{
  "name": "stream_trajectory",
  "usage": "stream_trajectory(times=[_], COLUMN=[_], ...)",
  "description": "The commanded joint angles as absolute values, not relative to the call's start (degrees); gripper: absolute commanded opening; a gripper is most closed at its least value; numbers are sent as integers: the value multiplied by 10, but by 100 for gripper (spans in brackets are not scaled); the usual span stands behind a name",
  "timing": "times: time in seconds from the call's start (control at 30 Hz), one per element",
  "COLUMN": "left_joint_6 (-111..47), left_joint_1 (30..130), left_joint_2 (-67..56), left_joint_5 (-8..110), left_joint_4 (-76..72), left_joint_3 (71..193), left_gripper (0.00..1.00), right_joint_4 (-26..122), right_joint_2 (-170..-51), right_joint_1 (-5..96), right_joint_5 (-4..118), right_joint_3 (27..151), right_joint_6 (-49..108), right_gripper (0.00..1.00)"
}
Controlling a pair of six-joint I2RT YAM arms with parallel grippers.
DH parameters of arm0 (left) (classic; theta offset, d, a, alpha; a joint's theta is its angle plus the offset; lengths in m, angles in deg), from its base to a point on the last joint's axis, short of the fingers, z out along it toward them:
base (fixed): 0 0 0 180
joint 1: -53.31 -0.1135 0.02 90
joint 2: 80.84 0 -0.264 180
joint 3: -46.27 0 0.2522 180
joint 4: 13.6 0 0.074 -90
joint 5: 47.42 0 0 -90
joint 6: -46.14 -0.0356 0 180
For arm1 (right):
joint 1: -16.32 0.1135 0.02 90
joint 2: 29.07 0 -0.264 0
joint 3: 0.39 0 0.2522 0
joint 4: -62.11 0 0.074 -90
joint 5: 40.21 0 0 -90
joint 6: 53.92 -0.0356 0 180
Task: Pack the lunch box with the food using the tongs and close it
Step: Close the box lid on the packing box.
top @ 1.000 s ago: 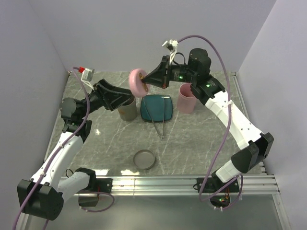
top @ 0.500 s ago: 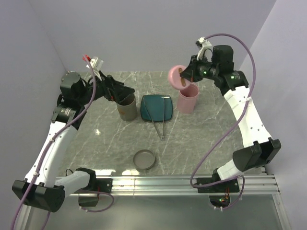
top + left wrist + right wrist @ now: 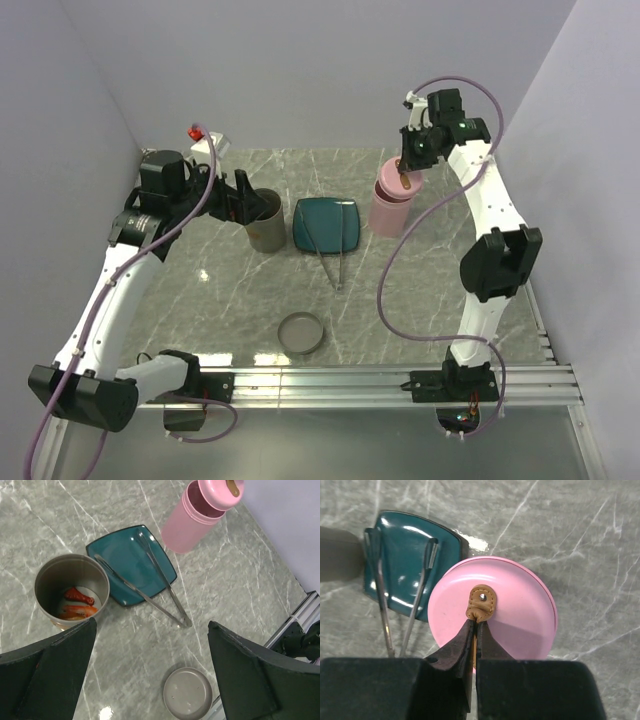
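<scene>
Slim silver metal tongs (image 3: 336, 272) are lying tips-on the square teal plate (image 3: 325, 225), hinge pointing past its near edge; left hand (image 3: 150, 675) is gaping, right hand (image 3: 475, 625) is pinching the round pink lid (image 3: 520, 610) by its tab (image 3: 481, 602).

Far row tight: grey cup (image 3: 265, 225), teal plate (image 3: 345, 235) and pink container (image 3: 388, 215) stand side by side; right gripper (image 3: 404, 181) holds pink lid (image 3: 520, 610) over the last. Open marble (image 3: 420, 300) lies between tongs (image 3: 337, 272) and grey lid (image 3: 301, 333).

White links (image 3: 487, 205), black joints (image 3: 500, 262); looping purple cables (image 3: 382, 290); black wedge-shaped fingers (image 3: 50, 675); one small red connector (image 3: 197, 132).
</scene>
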State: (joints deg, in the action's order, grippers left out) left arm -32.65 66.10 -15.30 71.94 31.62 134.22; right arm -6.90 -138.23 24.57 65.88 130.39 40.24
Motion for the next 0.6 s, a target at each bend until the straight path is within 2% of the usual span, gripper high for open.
stream_trajectory(times=[0.0,0.57], left_joint_6=[-343,-328], left_joint_1=[660,659], left_joint_2=[-178,-182], left_joint_5=[715,726], left_joint_4=[319,291], left_joint_3=[1338,1312], left_gripper=[100,99], right_joint_4=[-90,-91], right_joint_2=[-1400,-1443], right_joint_1=[246,245], right_joint_5=[640,696], right_joint_3=[1359,1366], right_joint_6=[419,406], right_gripper=[0,0])
